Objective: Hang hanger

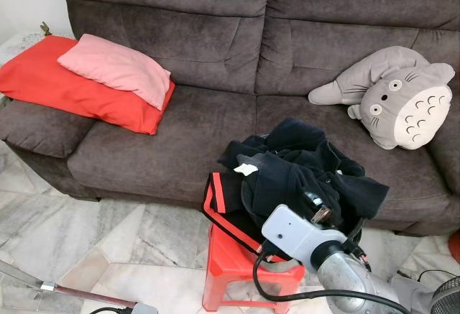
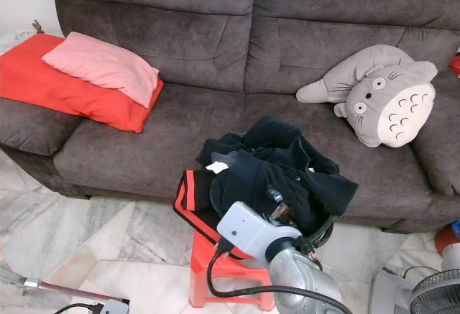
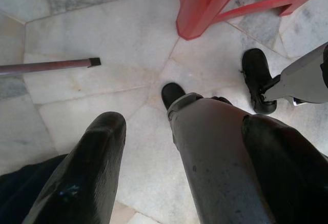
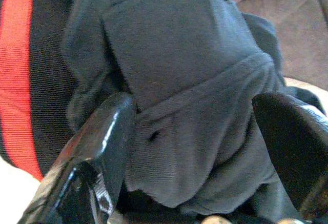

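A heap of black clothes [image 1: 295,170] lies on a red plastic stool [image 1: 237,264] in front of the sofa. A black garment with a red stripe [image 1: 215,195] hangs off the stool's left side. My right arm [image 1: 302,238] reaches into the near side of the heap. In the right wrist view my right gripper [image 4: 197,116] is open, its two fingers spread either side of a fold of dark grey-black cloth [image 4: 189,80]. I cannot make out a hanger in the heap. My left gripper [image 3: 184,124] hangs open over the marble floor, near my own leg [image 3: 220,152].
A dark brown sofa [image 1: 215,48] fills the back. It holds a red cushion [image 1: 65,88] with a pink pillow [image 1: 118,66] at the left and a grey plush toy [image 1: 395,98] at the right. A metal rod [image 1: 43,284] lies on the floor at the left; a fan [image 1: 445,296] stands at the right.
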`<state>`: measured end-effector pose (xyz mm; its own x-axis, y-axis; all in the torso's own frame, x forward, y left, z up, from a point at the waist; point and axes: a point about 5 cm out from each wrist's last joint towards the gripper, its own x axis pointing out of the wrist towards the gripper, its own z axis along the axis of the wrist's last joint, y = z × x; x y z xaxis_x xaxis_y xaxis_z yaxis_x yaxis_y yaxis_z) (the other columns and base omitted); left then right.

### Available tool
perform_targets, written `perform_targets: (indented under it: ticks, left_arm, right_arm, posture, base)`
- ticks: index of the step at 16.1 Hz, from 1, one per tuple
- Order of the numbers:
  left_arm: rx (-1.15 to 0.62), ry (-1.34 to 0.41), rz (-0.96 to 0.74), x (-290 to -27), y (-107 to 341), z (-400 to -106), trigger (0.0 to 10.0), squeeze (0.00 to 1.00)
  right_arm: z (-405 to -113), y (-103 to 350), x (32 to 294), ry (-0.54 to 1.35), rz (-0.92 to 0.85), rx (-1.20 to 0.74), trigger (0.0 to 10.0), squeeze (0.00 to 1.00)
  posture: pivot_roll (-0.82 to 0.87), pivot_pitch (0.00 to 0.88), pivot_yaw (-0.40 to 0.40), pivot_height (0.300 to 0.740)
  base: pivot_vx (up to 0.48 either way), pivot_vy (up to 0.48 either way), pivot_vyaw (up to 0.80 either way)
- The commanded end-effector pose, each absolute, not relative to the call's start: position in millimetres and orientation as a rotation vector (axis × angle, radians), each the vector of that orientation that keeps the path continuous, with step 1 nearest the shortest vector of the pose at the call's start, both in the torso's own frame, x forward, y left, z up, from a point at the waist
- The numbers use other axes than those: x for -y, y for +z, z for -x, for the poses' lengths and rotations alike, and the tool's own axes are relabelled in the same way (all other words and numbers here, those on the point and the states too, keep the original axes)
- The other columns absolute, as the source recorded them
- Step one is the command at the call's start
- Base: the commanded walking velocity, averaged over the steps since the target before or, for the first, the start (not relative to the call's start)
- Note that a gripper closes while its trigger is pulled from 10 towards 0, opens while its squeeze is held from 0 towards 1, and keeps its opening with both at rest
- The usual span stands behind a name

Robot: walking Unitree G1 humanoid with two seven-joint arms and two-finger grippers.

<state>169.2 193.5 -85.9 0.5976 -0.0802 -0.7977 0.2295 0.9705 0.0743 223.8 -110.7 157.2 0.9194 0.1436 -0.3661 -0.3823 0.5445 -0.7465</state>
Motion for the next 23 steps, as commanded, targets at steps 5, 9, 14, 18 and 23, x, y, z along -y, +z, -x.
perform_targets:
  ticks: [5,9,14,18,23]
  left_arm:
    - [-0.974,-0.196,-0.16,-191.8,-93.2,-153.5,10.0,0.0]
    - [-0.975,-0.194,-0.158,-191.6,-93.4,-153.3,10.0,0.0]
    - [-0.974,-0.19,-0.156,-191.6,-93.4,-153.2,10.0,0.0]
    - [-0.975,-0.193,-0.158,-191.2,-93.5,-152.9,10.0,0.0]
    - [-0.976,-0.193,-0.154,-190.8,-93.7,-152.8,10.0,0.0]
  right_arm:
    - [-224.9,149.6,109.7,0.403,0.849,-0.331,10.0,0.0]
    - [-239.1,154.8,118.8,0.353,0.886,-0.292,10.0,0.0]
    - [-251.1,164.2,118.7,0.337,0.88,-0.225,10.0,0.0]
    - [-249.0,179.1,99.6,0.391,0.842,-0.107,10.0,0.0]
    - [-252.4,173.7,101.6,0.369,0.854,-0.106,10.0,0.0]
  posture:
    - [-0.18,0.174,-0.01,0.74]
    - [-0.18,0.184,-0.011,0.74]
    - [-0.17,0.187,-0.011,0.74]
    - [-0.18,0.189,-0.01,0.74]
    - [-0.17,0.182,-0.013,0.74]
  base:
    - [0.0,0.0,0.0]
    - [0.0,0.0,0.0]
    - [0.0,0.0,0.0]
    - [0.0,0.0,0.0]
    - [0.0,0.0,0.0]
